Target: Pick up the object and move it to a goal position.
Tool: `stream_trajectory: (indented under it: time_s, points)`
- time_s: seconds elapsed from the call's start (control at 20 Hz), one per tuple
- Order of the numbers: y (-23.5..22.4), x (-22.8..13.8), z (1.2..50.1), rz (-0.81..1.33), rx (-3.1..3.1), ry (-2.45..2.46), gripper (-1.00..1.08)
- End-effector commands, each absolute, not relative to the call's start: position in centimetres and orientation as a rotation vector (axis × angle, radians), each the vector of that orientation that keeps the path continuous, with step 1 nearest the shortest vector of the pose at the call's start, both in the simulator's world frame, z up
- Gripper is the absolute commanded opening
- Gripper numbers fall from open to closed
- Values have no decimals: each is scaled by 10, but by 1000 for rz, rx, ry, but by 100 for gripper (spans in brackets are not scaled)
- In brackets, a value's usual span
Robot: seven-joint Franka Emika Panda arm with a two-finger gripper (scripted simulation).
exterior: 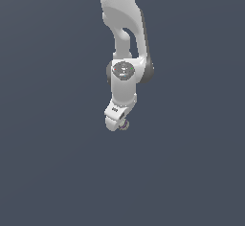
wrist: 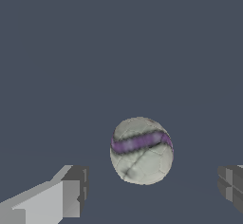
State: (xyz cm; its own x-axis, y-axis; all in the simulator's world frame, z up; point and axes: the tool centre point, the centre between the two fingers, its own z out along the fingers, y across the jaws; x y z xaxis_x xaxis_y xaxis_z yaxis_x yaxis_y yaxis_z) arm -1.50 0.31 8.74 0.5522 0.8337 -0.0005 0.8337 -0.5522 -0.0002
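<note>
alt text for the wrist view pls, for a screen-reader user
A small round ball, mottled grey-white with a purple band across it, sits between the two open fingers of the pincer, touching neither. One finger is pale grey, the other is a darker block at the frame edge. The background is plain dark slate-blue.

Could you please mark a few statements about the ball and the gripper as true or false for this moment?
1. The ball is grey-white with a purplish band. True.
2. The gripper is clamped shut on the ball. False: in the wrist view both fingers stand apart from the ball, with gaps on either side.
3. The ball lies between the two fingers in the wrist view. True.
4. In the exterior view the ball is far from the arm. False: it sits right at the tip of the gripper.
5. Several objects lie on the surface. False: only the one ball shows.
</note>
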Motion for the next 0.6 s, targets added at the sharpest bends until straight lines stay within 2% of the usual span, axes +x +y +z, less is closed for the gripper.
stream_trajectory:
  time_s: [0.0,0.3,0.55]
  points:
    - [3,-15,87,0,2759,1503,100]
    - [3,-15,81,0,2761,1498,100]
    - [3,-16,57,0,2759,1502,100]
